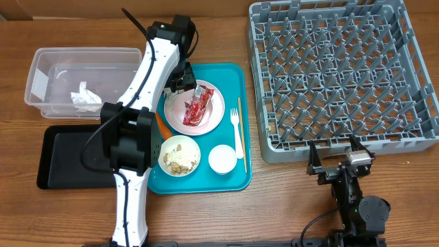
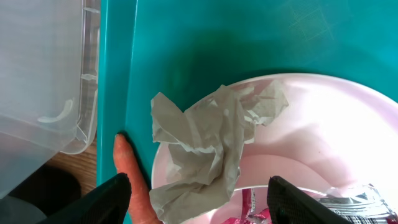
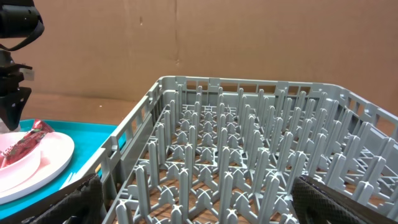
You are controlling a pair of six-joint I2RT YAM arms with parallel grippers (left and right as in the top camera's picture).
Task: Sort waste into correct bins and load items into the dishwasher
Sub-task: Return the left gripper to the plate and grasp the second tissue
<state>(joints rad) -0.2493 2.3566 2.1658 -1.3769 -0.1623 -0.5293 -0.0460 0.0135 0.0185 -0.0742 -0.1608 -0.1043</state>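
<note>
My left gripper (image 1: 180, 86) (image 2: 208, 208) is open above the left rim of the pale-pink plate (image 1: 182, 115) (image 2: 323, 118). A crumpled napkin (image 2: 208, 146) lies on that rim between its fingers, apart from both. A red wrapper (image 1: 201, 103) (image 2: 348, 202) lies on the plate, and an orange carrot (image 1: 162, 123) (image 2: 134, 180) lies beside it. A bowl of food scraps (image 1: 180, 156), a white cup (image 1: 223, 159), a fork (image 1: 237, 130) and a wooden stick (image 1: 241, 137) lie on the teal tray. My right gripper (image 1: 341, 161) (image 3: 208, 208) is open and empty at the near edge of the grey dish rack (image 1: 343, 75) (image 3: 249, 149).
The clear tub (image 1: 48, 68) (image 2: 43, 68) at the left holds one napkin (image 1: 86, 98). The black tray (image 1: 68, 158) lies in front of it. The teal tray (image 1: 226, 82) (image 2: 217, 43) sits between the bins and the rack. My left arm crosses over the tray's left side.
</note>
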